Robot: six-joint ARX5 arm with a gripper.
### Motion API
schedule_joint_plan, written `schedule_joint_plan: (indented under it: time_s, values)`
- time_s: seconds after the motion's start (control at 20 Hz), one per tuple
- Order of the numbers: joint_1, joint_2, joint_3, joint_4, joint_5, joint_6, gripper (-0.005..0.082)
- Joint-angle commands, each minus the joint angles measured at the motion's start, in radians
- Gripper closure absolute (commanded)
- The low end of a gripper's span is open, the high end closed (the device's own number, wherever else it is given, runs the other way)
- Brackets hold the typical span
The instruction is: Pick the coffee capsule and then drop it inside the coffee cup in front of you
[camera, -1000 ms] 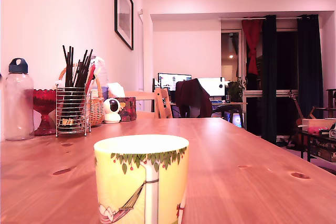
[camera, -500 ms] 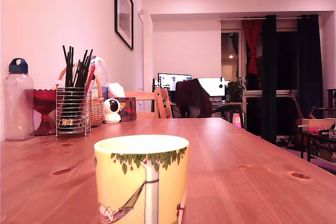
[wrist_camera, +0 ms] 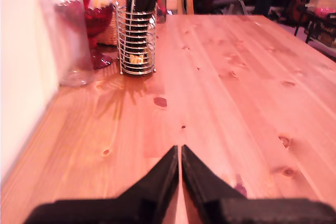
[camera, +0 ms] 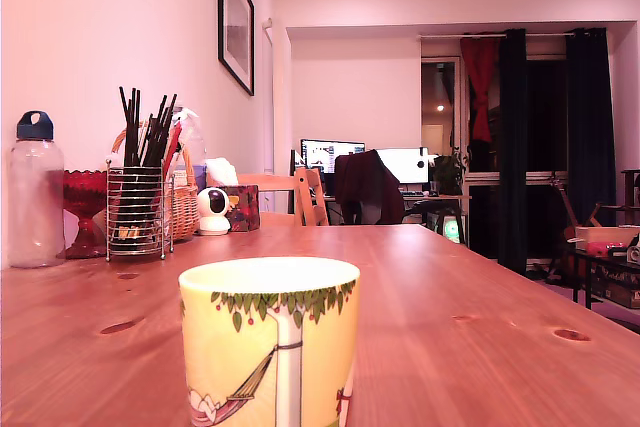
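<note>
The coffee cup (camera: 270,342), pale yellow with a green leaf band and a hammock drawing, stands on the wooden table (camera: 460,327) at the near edge of the exterior view. No arm shows in that view. In the wrist view my gripper (wrist_camera: 180,148) hovers well above bare table (wrist_camera: 236,77), its two black fingers pressed tip to tip with nothing seen between them. The coffee capsule is out of view in both views. The cup does not show in the wrist view.
Along the wall on the exterior view's left stand a clear bottle (camera: 35,197), a red glass bowl (camera: 85,202), a wire holder of dark sticks (camera: 138,207), a wicker basket (camera: 186,205) and a small white camera (camera: 212,212). The wire holder (wrist_camera: 136,40) and bottle (wrist_camera: 68,35) lie ahead of the gripper.
</note>
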Motion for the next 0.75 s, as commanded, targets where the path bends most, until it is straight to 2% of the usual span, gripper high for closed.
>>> schedule_joint_plan:
  time_s: [0.0,0.4,0.7]
  values:
    - [0.001,-0.028,-0.034,-0.002,0.011,-0.003,0.079]
    - [-0.003,-0.216,-0.073,-0.112,0.008,-0.006,0.079]
    - [-0.01,-0.216,-0.074,-0.12,-0.017,-0.001,0.079]
